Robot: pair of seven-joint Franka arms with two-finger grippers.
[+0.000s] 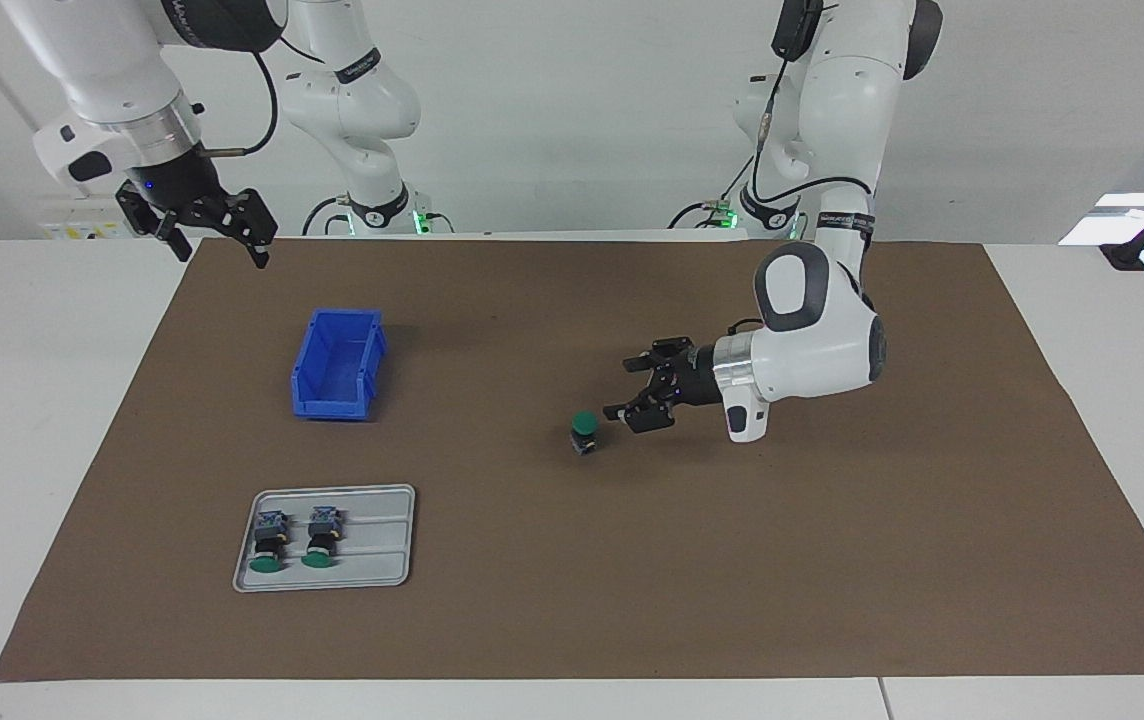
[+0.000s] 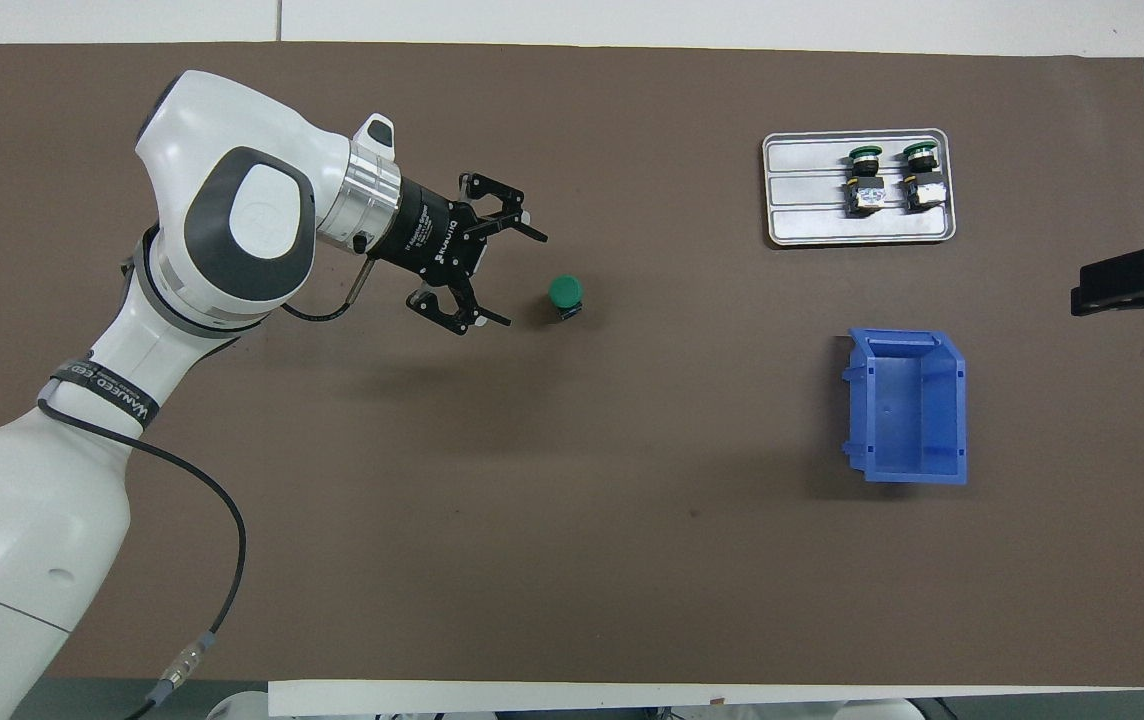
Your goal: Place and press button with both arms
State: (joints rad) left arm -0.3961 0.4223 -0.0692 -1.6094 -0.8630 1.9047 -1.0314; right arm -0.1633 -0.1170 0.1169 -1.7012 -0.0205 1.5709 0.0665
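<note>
One button point(image 1: 584, 432) stands upright on the brown mat near its middle, green cap up; it also shows in the overhead view point(image 2: 565, 296). My left gripper point(image 1: 620, 388) is open and empty, held raised and tilted down just beside the button toward the left arm's end of the table, a small gap apart from it; it also shows in the overhead view point(image 2: 522, 280). My right gripper point(image 1: 222, 250) is open and empty, raised over the mat's edge at the right arm's end, where that arm waits; its tip shows at the overhead view's edge point(image 2: 1092, 290).
A grey tray point(image 1: 372, 560) point(image 2: 832, 232) holds two more buttons point(image 1: 267, 545) point(image 1: 320, 538) lying on their sides. An empty blue bin point(image 1: 332, 408) point(image 2: 957, 410) stands nearer to the robots than the tray. Both are toward the right arm's end.
</note>
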